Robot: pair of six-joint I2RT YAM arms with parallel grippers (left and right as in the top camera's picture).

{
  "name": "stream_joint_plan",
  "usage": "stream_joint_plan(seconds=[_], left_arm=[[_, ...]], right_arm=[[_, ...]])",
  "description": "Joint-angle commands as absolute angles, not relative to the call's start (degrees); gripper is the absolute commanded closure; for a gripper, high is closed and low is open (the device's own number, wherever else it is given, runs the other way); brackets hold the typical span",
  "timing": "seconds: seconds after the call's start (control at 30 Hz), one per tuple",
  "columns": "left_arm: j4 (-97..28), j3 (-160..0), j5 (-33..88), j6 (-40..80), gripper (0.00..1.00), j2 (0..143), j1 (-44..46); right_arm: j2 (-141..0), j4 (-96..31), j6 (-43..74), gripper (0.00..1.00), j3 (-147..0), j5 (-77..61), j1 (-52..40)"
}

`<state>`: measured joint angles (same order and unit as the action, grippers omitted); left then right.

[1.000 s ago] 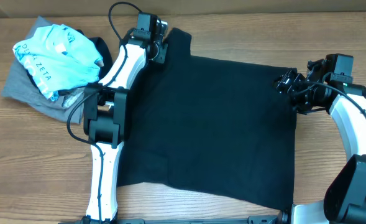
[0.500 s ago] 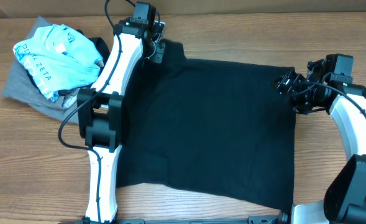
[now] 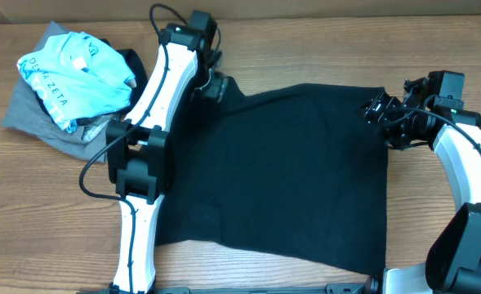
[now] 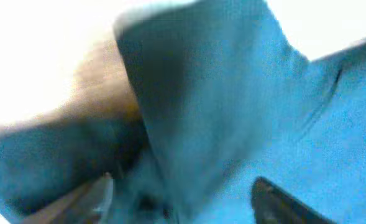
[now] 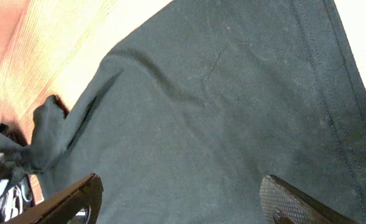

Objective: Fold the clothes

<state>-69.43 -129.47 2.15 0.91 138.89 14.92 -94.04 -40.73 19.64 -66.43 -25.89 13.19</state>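
Wood-grain table (image 3: 44, 204) fills the overhead view, and most of its middle is covered by the black T-shirt (image 3: 289, 180), spread nearly flat with its lower edge toward the near side of the table. The shirt's upper left corner is drawn inward into a bunched point. At the table's far left, close beside the shirt, the light blue lettered tee (image 3: 77, 73) lies crumpled on top of the grey garment (image 3: 28, 114). The left arm reaches up along the shirt's left edge, and the left gripper (image 3: 211, 82) sits right at that bunched corner. In the left wrist view a ridge of fabric rises between its fingers (image 4: 96, 194), but they are opening wide and letting it go. The right gripper (image 3: 376, 109) is at the shirt's upper right corner. In the right wrist view its fingers (image 5: 77, 194) stand wide apart over smooth dark cloth, gripping nothing, with a stitched hem running down the right side.
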Motion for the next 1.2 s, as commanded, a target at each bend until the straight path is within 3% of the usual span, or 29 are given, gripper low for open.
stream_joint_plan(seconds=[0.0,0.4,0.57,0.73,0.83,0.93,1.17], left_arm=[[-62.2,-129.9,2.1,-0.9,0.15,137.7,14.2],[-53.6,-129.1,4.1,-2.6,0.13,144.3,13.7],[-53.7,-129.1,5.6,-2.6,0.20,145.6,13.5],[-53.3,-129.1,5.7,-2.6,0.34,147.8,13.5],[-52.9,-129.2,5.8,-2.6,0.60,148.5,13.4],[-51.7,-129.4,5.7,-2.6,0.77,148.1,13.4],[-53.6,-139.4,4.3,-2.6,0.83,145.9,12.1]], right_arm=[[-94.0,-40.6,19.3,0.15,-67.9,-25.6,13.1],[-94.0,-40.7,19.3,0.16,-67.9,-25.6,13.1],[-94.0,-40.7,19.3,0.16,-67.9,-25.6,13.1],[-94.0,-40.7,19.3,0.16,-67.9,-25.6,13.1],[-94.0,-40.9,19.3,0.16,-67.9,-25.6,13.1],[-94.0,-40.9,19.3,0.16,-67.9,-25.6,13.1],[-94.0,-41.4,19.3,0.16,-67.9,-25.6,13.1]])
